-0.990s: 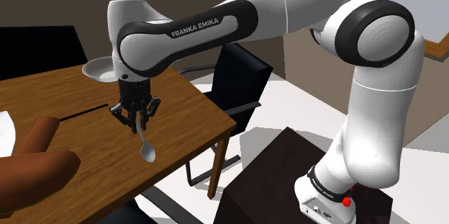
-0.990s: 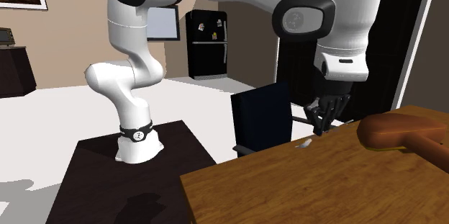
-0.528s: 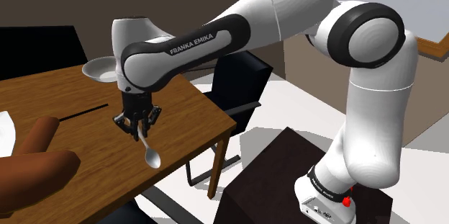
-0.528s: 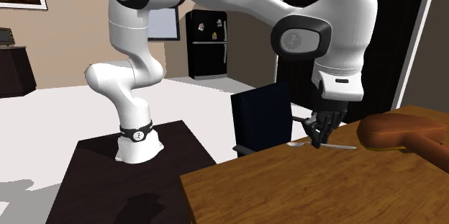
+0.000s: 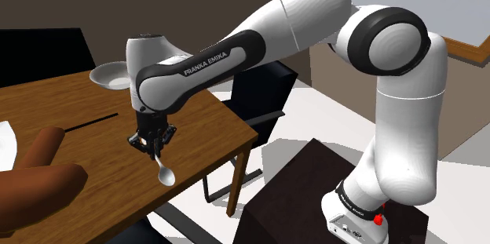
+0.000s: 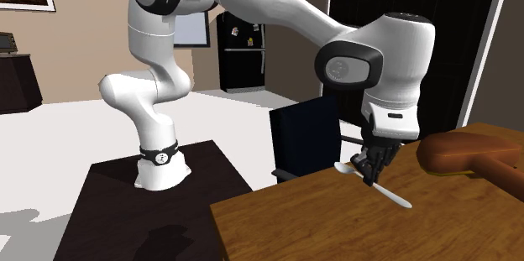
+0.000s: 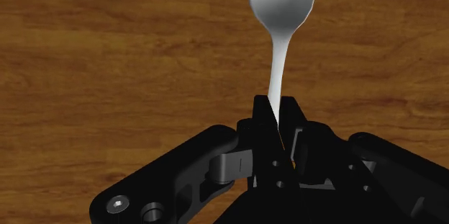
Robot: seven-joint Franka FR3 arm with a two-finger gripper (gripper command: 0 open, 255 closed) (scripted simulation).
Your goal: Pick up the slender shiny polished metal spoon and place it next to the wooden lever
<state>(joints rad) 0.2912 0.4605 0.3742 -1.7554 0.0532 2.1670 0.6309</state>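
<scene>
Two fingers of the gripper are closed on the spoon, pinching its thin handle, and its bowl juts out ahead of them over the table.

In the shoulder view the gripper hangs low over the table, and the spoon slants from it toward 5 o'clock. I cannot tell whether its bowl touches the wood. A second ago the hand was higher and the spoon hung clear of the table; both have since come down. The forearm has sunk with them.

In the second exterior view the spoon now sticks out of the gripper toward 4 o'clock and a little toward 10 o'clock. A second ago only a small end showed at 8 o'clock of the fingers.

The lever lies at 9 o'clock of the gripper in the shoulder view, well apart. In the second exterior view the lever lies at 3 o'clock. It has not moved.
</scene>
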